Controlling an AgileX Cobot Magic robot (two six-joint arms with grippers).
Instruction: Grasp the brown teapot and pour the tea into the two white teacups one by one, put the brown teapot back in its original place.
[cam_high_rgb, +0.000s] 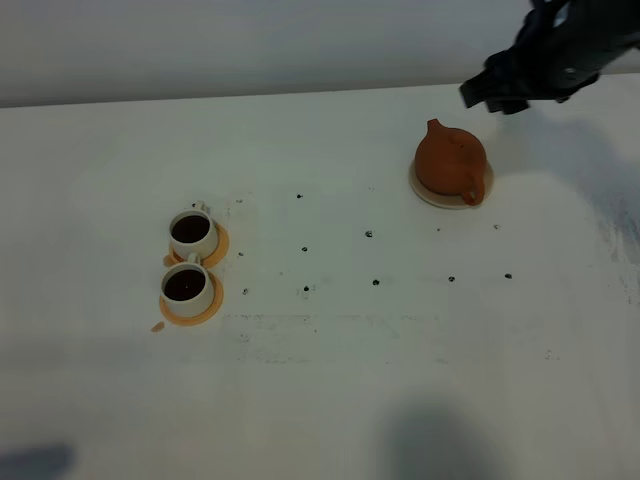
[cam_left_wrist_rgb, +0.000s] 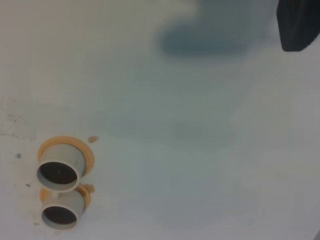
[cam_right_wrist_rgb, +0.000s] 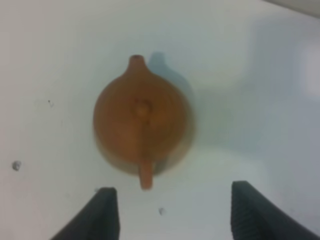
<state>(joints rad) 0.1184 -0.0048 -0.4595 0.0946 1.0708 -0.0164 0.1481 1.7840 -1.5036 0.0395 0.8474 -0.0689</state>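
Observation:
The brown teapot (cam_high_rgb: 450, 160) stands upright on the pale beige coaster (cam_high_rgb: 432, 194) at the back right of the table. In the right wrist view the teapot (cam_right_wrist_rgb: 142, 125) lies beyond my open, empty right gripper (cam_right_wrist_rgb: 170, 200), apart from both fingers. In the exterior view my right gripper (cam_high_rgb: 500, 95) hovers just behind and to the right of the teapot. The two white teacups (cam_high_rgb: 192, 232) (cam_high_rgb: 186, 288) stand at the left, both holding dark tea. They also show in the left wrist view (cam_left_wrist_rgb: 60, 170) (cam_left_wrist_rgb: 61, 212). Of my left gripper only one dark part (cam_left_wrist_rgb: 297, 25) shows.
Each cup sits on a small orange saucer (cam_high_rgb: 218, 248) (cam_high_rgb: 205, 312). A small orange-brown spot (cam_high_rgb: 157, 326) lies beside the near saucer. Several dark specks (cam_high_rgb: 370, 234) dot the white table (cam_high_rgb: 400, 350) in the middle.

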